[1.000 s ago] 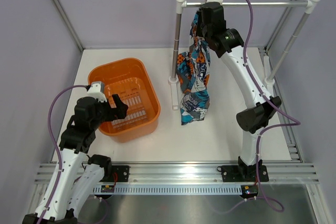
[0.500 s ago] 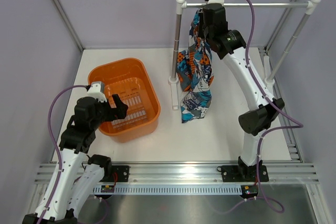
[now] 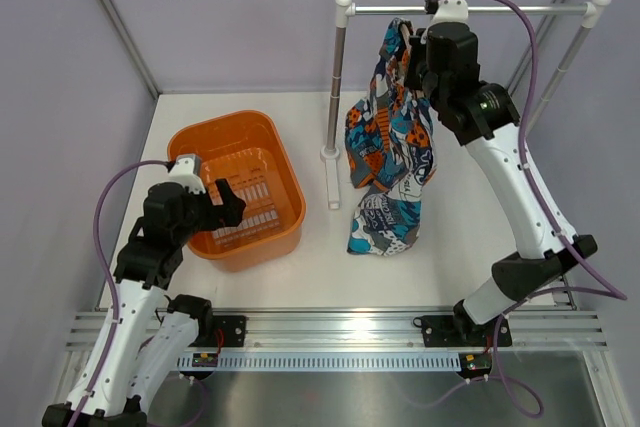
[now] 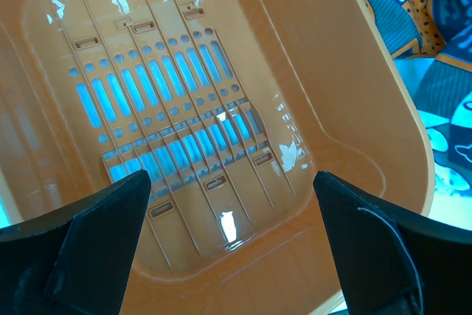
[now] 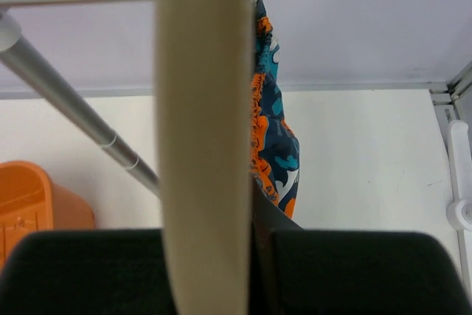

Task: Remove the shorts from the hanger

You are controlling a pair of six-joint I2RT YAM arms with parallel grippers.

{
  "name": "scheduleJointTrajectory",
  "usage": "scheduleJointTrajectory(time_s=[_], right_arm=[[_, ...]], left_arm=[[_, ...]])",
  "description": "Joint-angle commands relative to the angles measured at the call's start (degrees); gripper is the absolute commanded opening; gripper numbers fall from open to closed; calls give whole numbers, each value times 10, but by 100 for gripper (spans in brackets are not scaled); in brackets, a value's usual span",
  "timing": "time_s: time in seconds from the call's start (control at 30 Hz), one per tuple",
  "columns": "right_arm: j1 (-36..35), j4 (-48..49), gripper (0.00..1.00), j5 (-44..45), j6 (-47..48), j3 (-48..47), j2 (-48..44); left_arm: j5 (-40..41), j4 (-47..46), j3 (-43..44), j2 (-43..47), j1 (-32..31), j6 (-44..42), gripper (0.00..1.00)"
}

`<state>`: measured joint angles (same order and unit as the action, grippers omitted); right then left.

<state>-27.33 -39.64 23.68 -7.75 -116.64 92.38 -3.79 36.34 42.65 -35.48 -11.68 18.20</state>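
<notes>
While the left gripper [image 3: 228,205] hangs over the near part of the orange basket [image 3: 190,142], fingers [image 4: 88,241] spread wide and holding nothing, the right gripper [image 3: 413,55] is up at the far right, just below the white rail [image 3: 500,9], closed tight on the beige hanger [image 5: 205,108]. The shorts [image 3: 390,157] hang on the hanger, draped down right of the basket, lower end down by the table [image 3: 300,277]. Can't tell if the hanger touches the rail.
</notes>
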Motion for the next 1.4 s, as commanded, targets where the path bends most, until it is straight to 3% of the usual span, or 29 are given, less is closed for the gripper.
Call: scheduleJointTrajectory(time_s=[0.0,0.23,0.37,0.53,0.67,0.97,1.37], right_arm=[[-5,20,0,-35,-18,35,-61],[-12,10,0,-118,-57,164,-173],[-39,-4,0,-120,-67,210,-231],[-85,-13,0,-89,-79,257,-264],[-116,-18,0,-73,-87,281,-274],[-153,-40,0,-41,-94,288,-290],[-156,-39,0,-41,-91,287,-288]], left_arm=[[-31,-32,35,-13,-3,-1,99],[-54,-57,139,-73,-28,29,97],[12,-65,224,-126,-138,41,97],[120,-80,344,-256,-283,46,96],[160,-86,435,-356,-332,48,93],[193,-101,557,-510,-374,59,85],[178,-126,564,-564,-383,70,82]])
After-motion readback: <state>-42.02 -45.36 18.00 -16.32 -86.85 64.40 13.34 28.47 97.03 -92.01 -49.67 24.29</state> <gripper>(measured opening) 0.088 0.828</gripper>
